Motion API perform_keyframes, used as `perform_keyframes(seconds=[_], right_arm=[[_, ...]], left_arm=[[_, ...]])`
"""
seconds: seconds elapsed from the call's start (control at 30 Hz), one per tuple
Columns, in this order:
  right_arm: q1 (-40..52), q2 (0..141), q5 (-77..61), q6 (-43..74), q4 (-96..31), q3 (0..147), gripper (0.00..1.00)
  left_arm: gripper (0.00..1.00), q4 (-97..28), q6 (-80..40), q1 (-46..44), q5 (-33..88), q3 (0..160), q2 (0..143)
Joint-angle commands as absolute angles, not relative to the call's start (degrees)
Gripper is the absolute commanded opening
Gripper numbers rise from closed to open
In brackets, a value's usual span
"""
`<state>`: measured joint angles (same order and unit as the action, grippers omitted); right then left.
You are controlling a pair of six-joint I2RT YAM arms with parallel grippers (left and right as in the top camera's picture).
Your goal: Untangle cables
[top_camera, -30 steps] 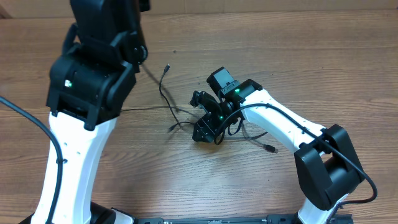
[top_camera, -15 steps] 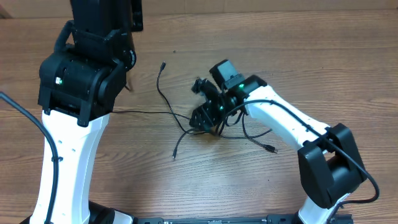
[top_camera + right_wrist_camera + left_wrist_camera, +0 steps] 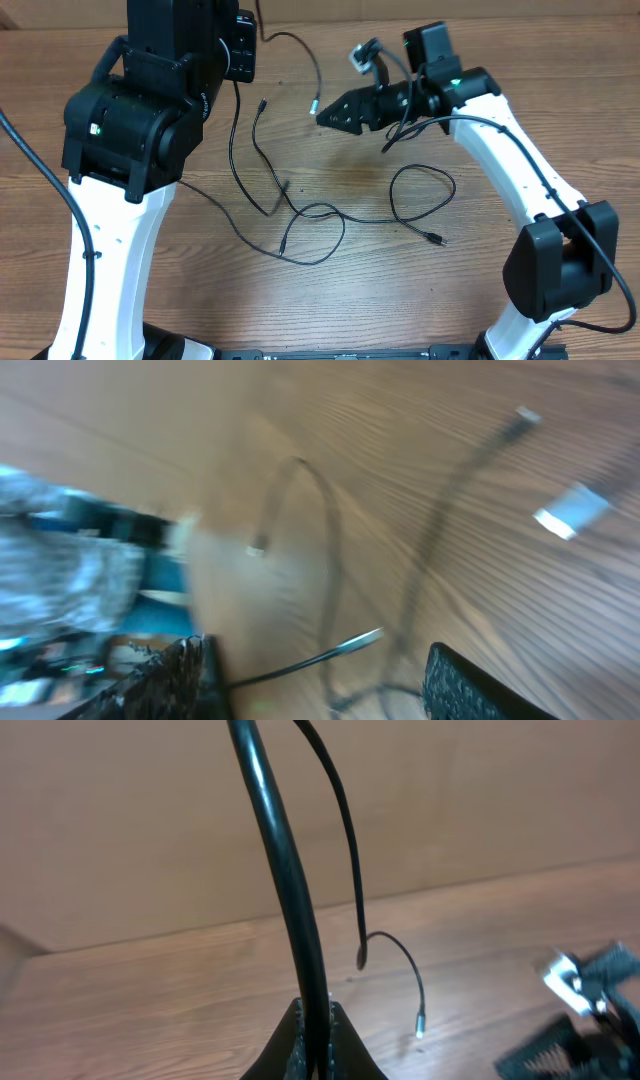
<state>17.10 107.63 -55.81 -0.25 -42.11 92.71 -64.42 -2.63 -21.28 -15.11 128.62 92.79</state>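
Note:
Several thin black cables lie in loose loops across the middle of the table, with plug tips at their ends. My left gripper is shut on one black cable and holds it up at the far left; in the overhead view that cable arcs from the left wrist down to a hanging tip. My right gripper is raised at the far middle. In the right wrist view its jaws are wide apart, with a thin cable's silver tip between them.
The big left arm covers the left side of the table. A silvery flat connector hangs near the right wrist. One cable loop lies under the right arm. A brown wall backs the table.
My right gripper has risen from the tangle at the centre and swung to the far side. The bunched cables have spread into loose loops. The left arm has pulled a cable end farther back.

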Motion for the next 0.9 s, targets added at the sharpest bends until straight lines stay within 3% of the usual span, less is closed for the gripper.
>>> perform_keyframes(seconds=[0.0,0.23,0.6,0.87], right_arm=[[15.6,107.4,-73.9,0.0,-38.6,94.5,0.70],[13.1,107.4,-77.3,6.0,-27.3,94.6,0.69],[13.0,107.4,-77.6,2.7,-5.3,94.6,0.70],[13.0,107.4,-87.5,3.0,11.9,94.6,0.70]], left_arm=[[0.04,-64.8,-1.5,-21.1,-5.7,129.3,94.1],[0.04,-73.6,10.9,-21.1,3.5,129.3,95.9],[0.04,-85.6,27.4,-21.1,8.6,129.3,96.2],[0.04,-86.9,36.4,-21.1,17.5,129.3,96.2]])
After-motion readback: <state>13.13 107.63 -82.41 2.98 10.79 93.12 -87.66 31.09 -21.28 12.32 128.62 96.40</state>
